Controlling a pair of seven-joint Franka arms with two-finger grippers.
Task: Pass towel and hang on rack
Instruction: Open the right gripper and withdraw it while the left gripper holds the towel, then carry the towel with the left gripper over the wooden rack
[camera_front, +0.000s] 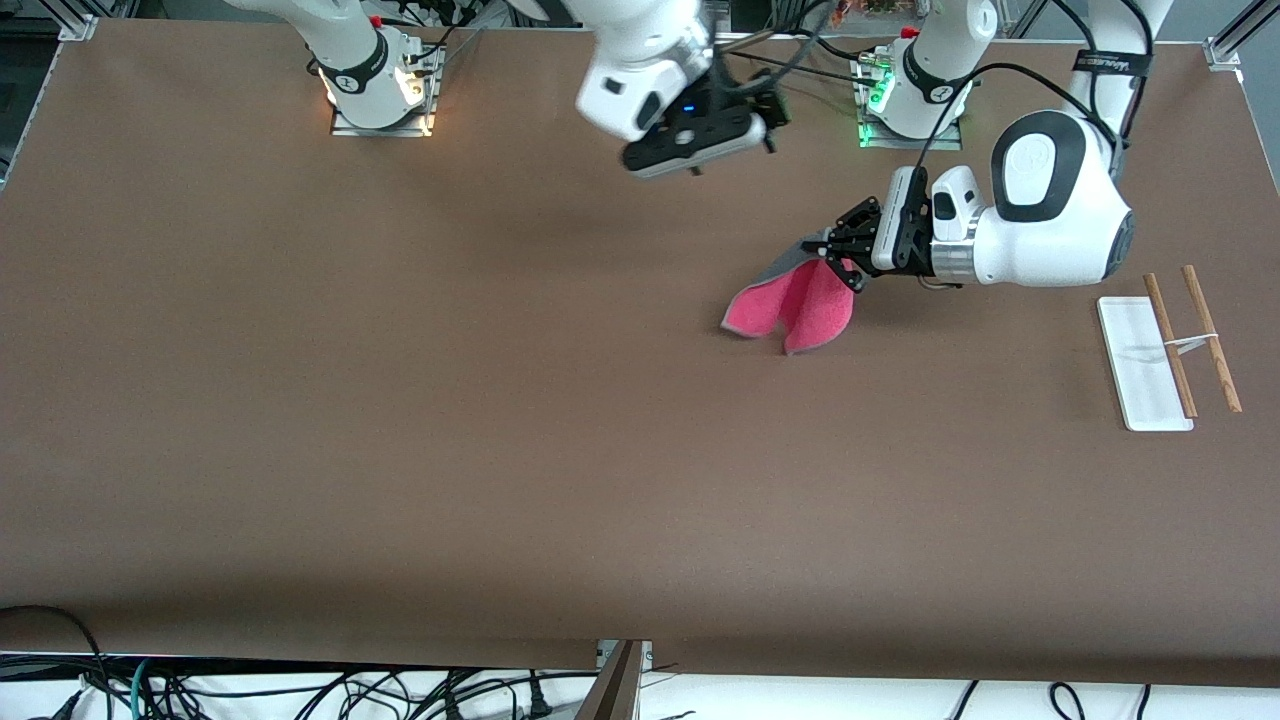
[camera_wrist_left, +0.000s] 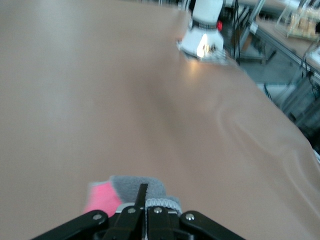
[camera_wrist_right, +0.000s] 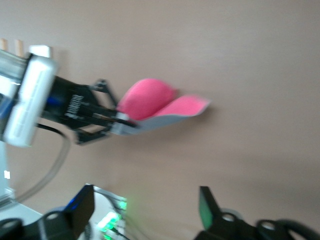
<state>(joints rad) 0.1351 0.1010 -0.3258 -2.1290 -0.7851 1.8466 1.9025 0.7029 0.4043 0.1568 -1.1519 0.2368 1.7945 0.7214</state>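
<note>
The towel (camera_front: 790, 305) shows bright pink with a grey underside and hangs folded from my left gripper (camera_front: 835, 255), which is shut on its grey edge. Its low folds are close to the table; I cannot tell if they touch. In the left wrist view the closed jaws (camera_wrist_left: 145, 202) pinch the towel (camera_wrist_left: 132, 187). My right gripper (camera_front: 697, 150) is open and empty, up over the table near the bases. Its view shows its own spread fingertips (camera_wrist_right: 207, 207), the towel (camera_wrist_right: 155, 97) and the left gripper (camera_wrist_right: 117, 119). The rack (camera_front: 1165, 345) stands at the left arm's end of the table.
The rack has a white base (camera_front: 1140, 385) and two wooden rods (camera_front: 1212, 340); its corner also shows in the right wrist view (camera_wrist_right: 20, 47). The two arm bases (camera_front: 375, 75) stand along the table edge farthest from the front camera. Cables lie below the nearest edge.
</note>
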